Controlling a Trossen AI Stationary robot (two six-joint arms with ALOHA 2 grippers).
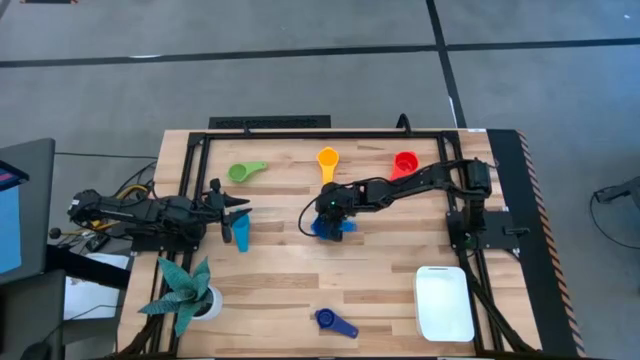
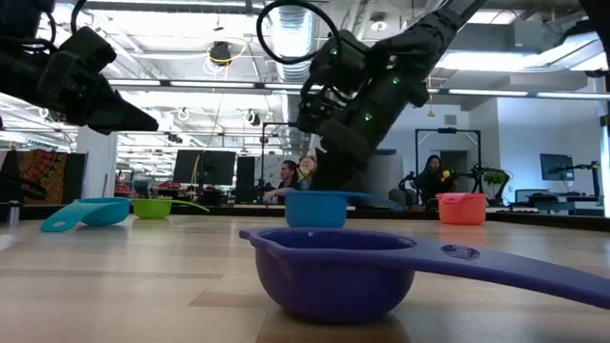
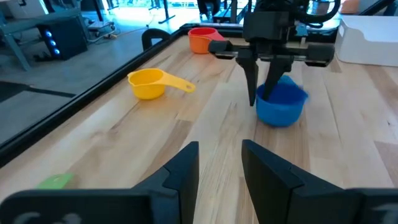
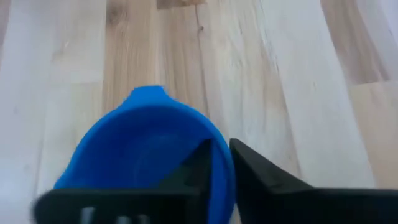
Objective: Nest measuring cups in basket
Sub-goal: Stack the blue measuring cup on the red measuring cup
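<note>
The blue cup (image 1: 328, 228) stands at mid-table, with my right gripper (image 1: 330, 210) shut on it from above. The teal cup (image 1: 243, 233) lies left of it, and my left gripper (image 3: 221, 165) hovers open just above and beside it (image 2: 114, 110), touching nothing. Green (image 1: 245, 171), yellow (image 1: 327, 160) and red (image 1: 405, 163) cups rest on their bases along the far side. Near the table's front edge lies the dark blue cup (image 1: 335, 322). The white basket (image 1: 445, 303) sits at the near right corner. My right gripper (image 4: 222, 144) pinches the blue cup's wall at its rim (image 4: 224, 177), one finger (image 4: 202, 165) inside the bowl and the other outside. The fingers point down from above (image 3: 261, 93). The cup stays upright; whether its base is off the table I cannot tell.
A teal spiky plant in a white pot (image 1: 185, 295) stands at the near left corner. A black frame (image 1: 300, 133) runs along the table's far and side edges. Bare wood lies between the blue cup and the basket. People sit in the room beyond the table (image 2: 286, 176).
</note>
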